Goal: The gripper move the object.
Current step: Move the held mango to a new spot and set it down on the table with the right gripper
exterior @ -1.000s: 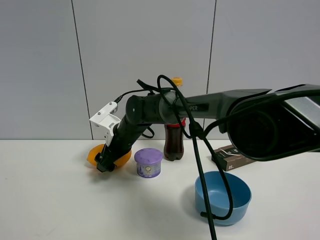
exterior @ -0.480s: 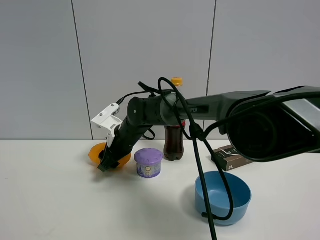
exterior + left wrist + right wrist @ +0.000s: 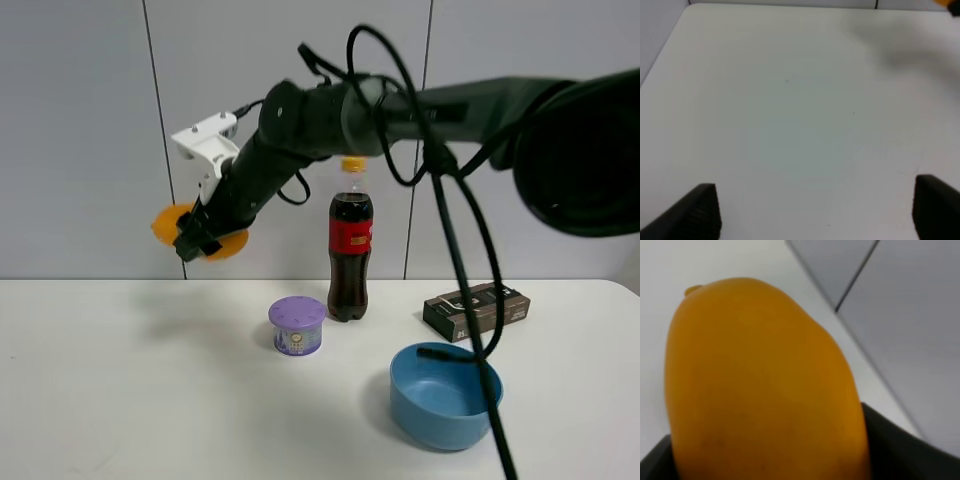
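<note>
My right gripper (image 3: pixel 200 238) reaches across to the left and is shut on the yellow-orange mango (image 3: pixel 168 225), held high above the white table (image 3: pixel 120 400) in front of the grey wall. In the right wrist view the mango (image 3: pixel 760 405) fills the frame between the black fingers (image 3: pixel 900 450). My left gripper (image 3: pixel 815 210) is open over bare table; its two black fingertips (image 3: pixel 700 210) show at the lower corners. The left arm does not show in the exterior view.
A purple-lidded tub (image 3: pixel 297 325) stands at mid table. A cola bottle (image 3: pixel 351 245) is behind it. A blue bowl (image 3: pixel 445 395) sits at the front right with a black cable hanging over it. A dark box (image 3: pixel 476 310) lies at the back right.
My right gripper has lifted the mango from the table beside the tub to well above it, slightly leftward. The raised arm uncovers the whole bottle.
</note>
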Action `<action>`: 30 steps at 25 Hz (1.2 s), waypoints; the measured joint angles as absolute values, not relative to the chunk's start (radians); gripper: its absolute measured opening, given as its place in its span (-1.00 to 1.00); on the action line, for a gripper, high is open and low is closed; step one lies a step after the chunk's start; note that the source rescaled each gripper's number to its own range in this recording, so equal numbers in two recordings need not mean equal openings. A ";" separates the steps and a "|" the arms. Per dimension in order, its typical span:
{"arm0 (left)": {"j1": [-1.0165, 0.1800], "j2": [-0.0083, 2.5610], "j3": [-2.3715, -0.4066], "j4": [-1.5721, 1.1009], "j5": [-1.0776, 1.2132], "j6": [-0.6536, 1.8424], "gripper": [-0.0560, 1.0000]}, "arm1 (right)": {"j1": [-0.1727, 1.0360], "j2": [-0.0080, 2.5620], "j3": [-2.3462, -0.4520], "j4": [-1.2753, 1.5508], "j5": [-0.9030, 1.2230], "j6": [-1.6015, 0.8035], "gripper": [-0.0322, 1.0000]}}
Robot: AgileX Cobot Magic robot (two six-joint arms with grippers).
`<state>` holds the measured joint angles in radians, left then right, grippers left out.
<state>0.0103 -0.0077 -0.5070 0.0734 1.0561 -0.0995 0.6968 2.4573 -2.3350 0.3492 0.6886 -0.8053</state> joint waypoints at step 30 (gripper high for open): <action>0.010 -0.008 -0.507 0.073 1.056 -0.100 1.00 | 0.700 1.573 -2.102 -0.362 1.217 -0.078 -0.94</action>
<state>0.0103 -0.0077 -0.5070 0.0734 1.0561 -0.0995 0.7000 1.5726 -2.1018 -0.3625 1.2174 -0.0776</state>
